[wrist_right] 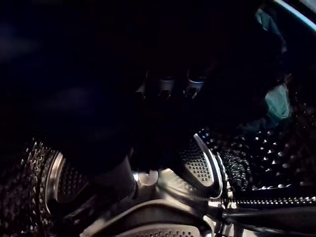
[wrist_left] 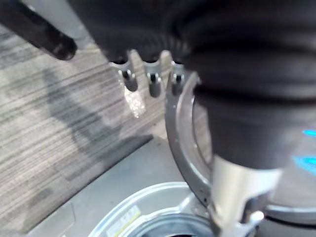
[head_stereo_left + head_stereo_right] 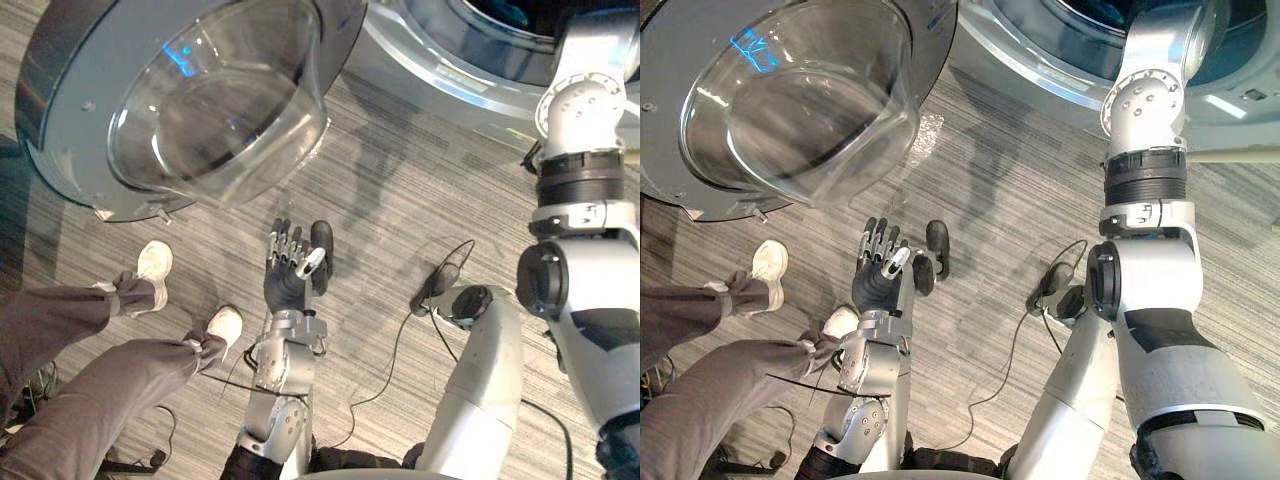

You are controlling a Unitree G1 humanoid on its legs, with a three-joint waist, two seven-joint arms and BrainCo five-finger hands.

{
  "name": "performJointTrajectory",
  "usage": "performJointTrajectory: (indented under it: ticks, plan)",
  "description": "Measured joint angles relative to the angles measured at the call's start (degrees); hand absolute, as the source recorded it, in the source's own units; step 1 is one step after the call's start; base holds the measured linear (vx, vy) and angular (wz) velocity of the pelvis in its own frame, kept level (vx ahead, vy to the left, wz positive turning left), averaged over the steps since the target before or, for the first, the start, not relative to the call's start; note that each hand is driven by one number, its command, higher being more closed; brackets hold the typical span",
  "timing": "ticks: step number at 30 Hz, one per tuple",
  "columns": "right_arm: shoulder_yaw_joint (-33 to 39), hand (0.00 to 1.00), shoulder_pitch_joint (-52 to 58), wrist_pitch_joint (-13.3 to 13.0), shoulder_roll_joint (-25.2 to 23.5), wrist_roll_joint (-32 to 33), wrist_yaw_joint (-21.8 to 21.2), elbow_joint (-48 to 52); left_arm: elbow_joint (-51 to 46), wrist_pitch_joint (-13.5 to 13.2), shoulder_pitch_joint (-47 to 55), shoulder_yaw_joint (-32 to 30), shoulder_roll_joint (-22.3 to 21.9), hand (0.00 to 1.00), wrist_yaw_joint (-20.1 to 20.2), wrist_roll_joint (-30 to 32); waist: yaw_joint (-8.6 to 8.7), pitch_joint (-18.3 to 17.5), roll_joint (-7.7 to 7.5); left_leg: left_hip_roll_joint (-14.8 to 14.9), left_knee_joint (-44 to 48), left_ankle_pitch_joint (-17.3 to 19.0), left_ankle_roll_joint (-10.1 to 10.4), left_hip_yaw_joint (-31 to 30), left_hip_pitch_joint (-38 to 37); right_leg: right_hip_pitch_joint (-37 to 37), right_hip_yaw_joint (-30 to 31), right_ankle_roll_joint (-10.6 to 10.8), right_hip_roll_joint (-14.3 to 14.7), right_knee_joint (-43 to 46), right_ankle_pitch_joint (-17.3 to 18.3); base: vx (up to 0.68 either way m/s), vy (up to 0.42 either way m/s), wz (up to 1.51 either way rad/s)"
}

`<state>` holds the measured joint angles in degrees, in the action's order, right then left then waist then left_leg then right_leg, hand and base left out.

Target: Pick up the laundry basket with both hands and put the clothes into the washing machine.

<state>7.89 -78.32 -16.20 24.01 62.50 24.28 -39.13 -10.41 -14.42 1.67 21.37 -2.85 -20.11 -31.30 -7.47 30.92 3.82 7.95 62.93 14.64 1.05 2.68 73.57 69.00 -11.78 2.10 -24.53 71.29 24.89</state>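
Note:
The washing machine (image 3: 430, 60) stands at the top right with its round door (image 3: 220, 110) swung wide open to the left, the glass bowl facing me. My right arm (image 3: 1150, 100) reaches through the opening into the drum (image 1: 247, 158). In the right wrist view my right hand (image 1: 173, 84) is a dark shape inside the perforated drum. A teal cloth (image 1: 277, 101) lies against the drum wall beyond it. My left hand (image 3: 290, 275) is held up over the floor below the door, open, with fingers (image 2: 148, 79) straight and nothing in it.
A person's legs in grey trousers (image 3: 90, 330) with white shoes (image 3: 152, 265) stand at the left, close to my left arm. The open door overhangs the striped grey carpet (image 3: 400, 210) in front of the machine.

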Motion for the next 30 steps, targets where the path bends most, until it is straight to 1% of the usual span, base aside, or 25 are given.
performJointTrajectory:
  ticks: [1,3,5,6,7,9,10,11,12,13,15,17,18,20,21,22,23,24,25,26,27,28,29,30]
  plan:
    - [-0.02,0.00,1.04,0.93,0.00,-0.85,-0.45,-0.57,0.41,0.17,-0.67,-0.04,0.01,0.00,0.00,0.30,0.03,-0.01,0.01,0.03,-0.52,-0.19,0.14,-0.06,-0.60,-0.71,-0.25,0.00,0.14,-0.42,-0.02,0.00,0.000,0.00]
    - [-0.18,0.00,3.43,1.64,-0.08,-1.46,-0.84,-0.54,0.67,0.23,-0.85,-0.11,0.00,0.00,0.01,0.59,0.27,-0.03,0.01,0.11,-1.05,-0.33,0.35,-0.49,-1.50,-1.97,-0.86,-0.01,0.44,-1.10,-0.13,0.00,0.000,0.00]
    - [0.05,0.00,5.69,1.62,-0.32,-1.79,-0.84,-0.47,1.01,0.49,-0.90,-0.26,0.00,0.00,-0.05,0.60,0.38,-0.35,-0.01,0.18,-1.66,-0.37,0.43,-0.49,-2.44,-2.99,-1.17,-0.52,0.63,-1.85,-0.43,0.00,0.000,0.00]
    - [0.12,0.00,7.23,1.54,-0.96,-1.78,-0.85,-0.35,1.03,0.52,-0.93,-0.55,-0.03,0.00,-0.06,0.63,0.39,-1.26,-0.03,0.30,-2.32,-0.58,0.53,-0.56,-2.51,-3.24,-1.62,-1.11,0.90,-2.71,-0.83,0.00,-0.003,-0.06]
    - [0.33,0.00,8.54,1.46,-1.77,-1.76,-0.85,-0.14,1.25,0.52,-1.20,-0.84,-0.05,0.00,-0.07,0.64,0.44,-1.79,0.02,0.61,-2.80,-0.66,0.55,-0.65,-2.79,-3.70,-1.95,-0.69,1.33,-3.49,-1.09,0.01,-0.001,-0.16]
    - [0.98,0.00,11.85,1.10,-4.63,-1.69,-0.88,0.12,2.52,0.81,-2.48,-1.04,-0.06,0.00,-0.09,0.68,0.54,-1.89,-0.05,1.05,-4.28,-0.90,0.65,-0.63,-5.01,-6.14,-2.72,-0.29,1.78,-5.26,-1.40,0.01,0.000,-0.10]
    - [1.40,0.00,12.76,0.97,-5.52,-1.61,-0.89,0.13,2.86,0.88,-2.79,-0.98,-0.04,0.00,-0.08,0.76,0.59,-1.92,-0.04,1.01,-4.88,-1.07,0.73,-0.59,-5.80,-6.87,-2.90,-0.53,1.85,-5.81,-1.57,0.00,0.000,0.00]
    - [2.84,0.00,14.63,0.77,-7.58,-1.30,-0.94,0.17,3.26,1.07,-2.87,-1.03,-0.03,0.00,-0.07,1.22,0.57,-2.32,-0.11,1.08,-6.31,-1.52,0.89,-0.58,-7.05,-8.11,-3.43,-1.28,2.18,-7.16,-2.09,0.00,0.000,0.00]
    - [3.55,0.00,16.65,0.71,-9.63,-1.10,-0.96,0.18,3.30,1.44,-2.87,-1.04,-0.03,0.00,-0.08,1.55,0.53,-2.61,-0.15,1.05,-8.24,-2.31,1.14,-0.60,-8.45,-9.52,-4.05,-0.93,2.44,-8.70,-2.46,0.01,-0.036,0.02]
    - [4.20,0.00,17.66,0.57,-10.62,-1.08,-0.95,0.18,3.30,1.56,-2.86,-1.03,-0.02,0.00,-0.07,1.82,0.52,-2.71,-0.25,1.01,-9.20,-2.67,1.31,-0.59,-9.20,-10.13,-4.32,-0.65,2.49,-9.37,-2.62,0.00,-0.043,0.06]
    - [6.07,0.00,20.68,0.27,-14.11,-1.09,-0.85,0.18,3.58,1.72,-2.78,-1.05,-0.02,0.00,-0.05,2.26,0.41,-3.14,-0.42,0.87,-12.30,-3.95,1.70,-0.62,-11.37,-12.22,-5.49,-0.45,2.58,-11.47,-2.91,0.00,-0.060,0.09]
    - [7.51,0.00,22.98,0.24,-16.48,-1.11,-0.83,0.29,4.35,1.84,-2.78,-1.11,-0.02,0.00,-0.03,2.33,0.43,-3.55,-0.47,0.69,-14.62,-5.00,2.15,-0.95,-12.97,-13.90,-6.59,-1.06,2.74,-13.02,-3.37,0.00,-0.076,0.12]
    - [7.87,0.00,25.59,0.02,-18.33,-1.15,-0.79,2.13,4.86,2.21,-2.78,-1.12,-0.02,0.00,-0.03,2.46,0.39,-3.61,-0.57,0.68,-16.61,-5.81,2.42,-1.03,-14.57,-15.46,-7.26,-1.24,3.05,-14.49,-3.70,0.00,-0.078,0.06]
    - [7.72,0.00,29.01,-0.28,-20.64,-1.43,-0.81,5.16,5.86,2.54,-2.82,-1.25,-0.03,0.00,-0.02,2.88,0.42,-3.64,-0.64,0.83,-18.39,-6.41,2.59,-0.87,-16.58,-17.27,-7.53,-0.68,3.65,-16.30,-4.19,0.02,-0.079,-0.04]
    - [7.24,0.00,31.96,-0.48,-22.83,-1.86,-0.80,7.20,6.82,2.89,-2.77,-1.35,-0.03,0.00,-0.04,2.91,0.44,-3.79,-0.89,1.13,-19.92,-6.67,2.74,-0.46,-18.54,-18.98,-8.08,-1.39,3.96,-17.90,-4.90,0.04,-0.078,-0.17]
    - [5.42,0.00,35.67,-0.82,-24.63,-2.72,-0.82,9.26,7.88,2.94,-2.82,-1.48,-0.04,0.00,-0.02,3.21,0.54,-4.23,-1.50,1.38,-21.39,-6.85,2.79,0.12,-20.60,-20.69,-8.03,-1.21,4.47,-19.47,-5.36,0.04,-0.077,-0.21]
    - [4.20,0.00,37.85,-0.87,-25.42,-3.26,-0.89,10.25,8.38,2.97,-2.82,-1.64,-0.04,0.00,-0.01,3.48,0.65,-4.50,-1.94,1.59,-22.14,-6.86,2.80,0.51,-21.76,-21.60,-8.12,-0.82,4.67,-20.30,-5.59,0.05,-0.081,-0.30]
    - [2.19,0.00,42.33,-0.91,-26.97,-4.24,-0.98,12.35,9.47,2.99,-2.82,-1.89,-0.06,0.00,-0.01,4.08,0.73,-5.09,-3.01,2.18,-23.64,-6.87,2.81,1.33,-24.22,-23.85,-8.39,0.00,5.32,-22.42,-6.28,0.06,-0.079,-0.35]
    - [1.05,0.00,46.55,-0.93,-28.49,-5.84,-1.17,13.75,10.59,3.29,-2.85,-1.85,-0.06,0.00,0.13,4.81,1.07,-5.63,-3.95,2.53,-25.31,-6.88,2.82,1.99,-26.94,-26.30,-8.59,-0.42,5.97,-24.74,-7.20,0.07,-0.077,-0.35]
    - [0.61,0.00,48.52,-0.97,-29.32,-6.63,-1.41,13.86,11.14,3.44,-2.81,-1.86,-0.06,0.00,0.18,5.00,1.28,-5.89,-4.36,2.68,-26.15,-6.89,2.82,2.35,-28.37,-27.67,-8.58,-0.32,6.29,-25.86,-7.50,0.08,-0.065,-0.25]
    - [-0.24,0.00,52.87,-0.94,-30.00,-7.67,-2.11,13.88,12.24,3.72,-2.76,-1.93,-0.07,0.00,0.26,5.04,2.05,-6.70,-5.00,2.84,-27.61,-6.89,2.81,2.89,-30.82,-30.11,-8.80,0.23,6.74,-28.06,-8.19,0.07,-0.038,-0.18]
    - [-0.80,0.00,54.77,-0.95,-30.24,-7.95,-2.17,13.94,12.79,3.98,-2.74,-2.03,-0.08,0.00,0.36,5.05,2.09,-7.26,-5.36,2.87,-28.40,-6.89,2.81,3.28,-32.04,-31.21,-8.86,0.01,6.91,-29.10,-8.52,0.09,-0.038,-0.24]
    - [-2.25,0.00,59.36,-0.59,-30.42,-8.65,-2.59,14.53,13.75,4.18,-2.71,-2.53,-0.11,0.00,0.98,5.06,2.42,-7.76,-5.95,3.02,-29.97,-6.90,2.79,4.17,-34.79,-33.57,-8.73,0.07,7.57,-31.26,-9.20,0.09,-0.027,-0.24]
    - [-4.05,0.00,62.35,0.41,-29.06,-10.08,-3.37,14.75,14.44,4.23,-2.71,-3.04,-0.15,0.00,1.50,5.11,2.67,-7.85,-6.05,3.09,-31.16,-6.95,2.72,4.78,-36.96,-35.59,-8.73,0.79,7.73,-32.73,-9.63,0.10,-0.023,-0.29]
